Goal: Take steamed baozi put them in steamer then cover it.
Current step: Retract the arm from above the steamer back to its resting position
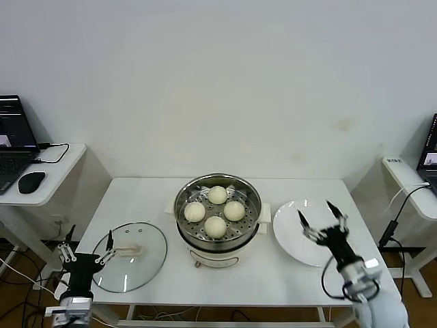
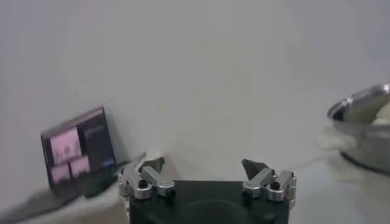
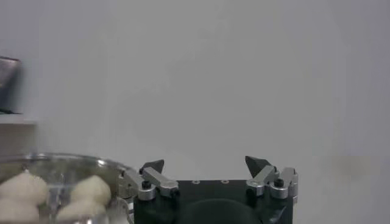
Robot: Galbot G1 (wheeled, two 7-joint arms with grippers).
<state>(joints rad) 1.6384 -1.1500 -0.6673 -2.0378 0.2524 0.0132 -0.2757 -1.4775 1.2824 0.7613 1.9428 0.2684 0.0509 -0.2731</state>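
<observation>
Beside left pincer (image 1: pixel 87 249) | cover (image 1: pixel 130 256) flat | steamer (image 1: pixel 218 213) uncovered

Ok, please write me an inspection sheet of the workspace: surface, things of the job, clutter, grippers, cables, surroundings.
Surface: white table, nothing spilled.
Job's things: four baozi already in the steamer; glass cover lies flat on the table, left of the steamer, not yet on it.
Clutter: white plate right of the steamer, nothing on it.
Grippers: left gripper open, at the table's left edge by the cover; right gripper open, above the plate; both hold nothing.
Cables: some under the table and by the side desks.
Surroundings: laptop and mouse on the left desk; plain wall behind.
</observation>
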